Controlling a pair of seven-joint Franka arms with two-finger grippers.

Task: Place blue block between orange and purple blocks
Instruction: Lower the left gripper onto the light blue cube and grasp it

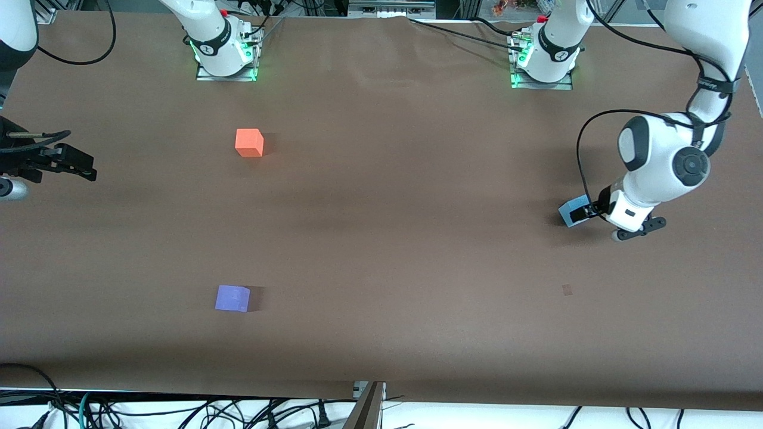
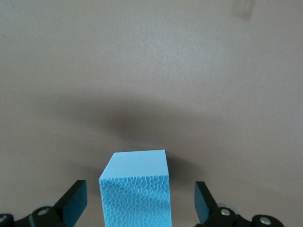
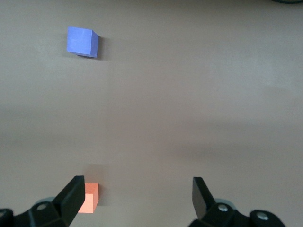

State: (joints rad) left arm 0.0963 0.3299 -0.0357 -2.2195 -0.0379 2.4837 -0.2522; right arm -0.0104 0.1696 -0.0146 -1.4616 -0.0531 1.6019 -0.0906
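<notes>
Foam sky-blue cube (image 2: 136,189) sits between the wide-open left pincer (image 1: 590,210) fingers, untouched, at the desk's (image 1: 381,238) left-arm end. Orange cube (image 1: 249,143) and purple cube (image 1: 232,298) lie at nine o'clock. Right pincer (image 3: 137,198) waits open, empty.

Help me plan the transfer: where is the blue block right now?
The blue block sits at the left arm's end of the table, between the open fingers of the left gripper, far from the other cubes.

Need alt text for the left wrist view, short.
The blue block sits on the brown table between the open fingers of the left gripper, with a gap on each side. Nothing else is in view.
</notes>
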